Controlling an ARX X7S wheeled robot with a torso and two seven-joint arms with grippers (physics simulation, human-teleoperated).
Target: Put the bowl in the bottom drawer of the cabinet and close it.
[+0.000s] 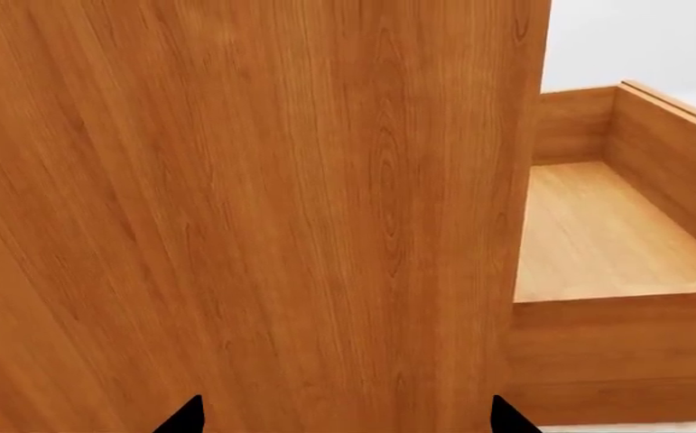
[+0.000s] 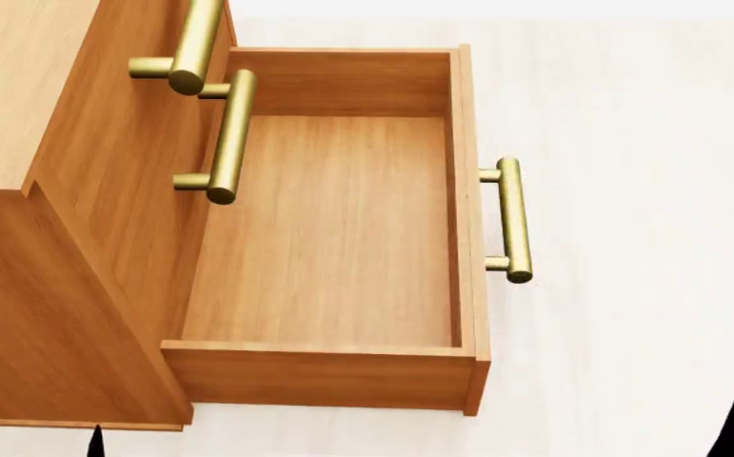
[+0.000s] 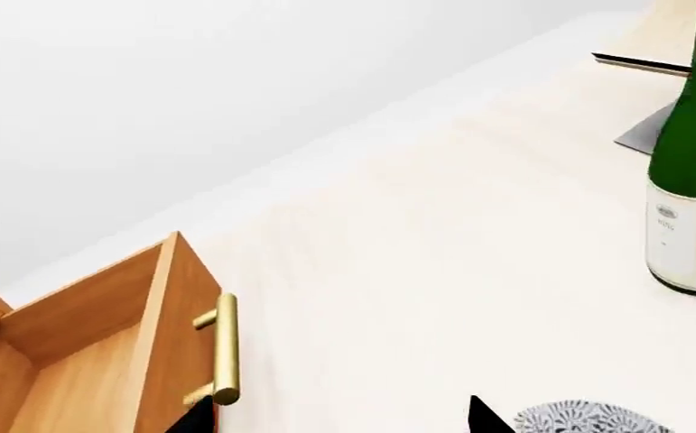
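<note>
The orange-brown cabinet (image 2: 36, 114) stands at the left of the head view. Its bottom drawer (image 2: 328, 238) is pulled fully out, with nothing inside and its brass handle (image 2: 509, 219) toward the right. My left gripper (image 1: 345, 417) is open, close against the cabinet's side wall (image 1: 264, 207), with nothing between its fingers. Over the pale tabletop my right gripper (image 3: 341, 419) is open too, well away from the drawer's handle (image 3: 225, 361). Only a sliver of the patterned bowl (image 3: 589, 419) shows at the edge of the right wrist view, beside one fingertip and outside the jaws.
A tall green wine bottle (image 3: 691, 180) stands on the pale table (image 3: 444, 253) beyond the bowl. A dark grey and black object (image 3: 667, 36) lies behind it. The two upper drawers are shut, their brass handles (image 2: 221, 133) overhanging the open drawer.
</note>
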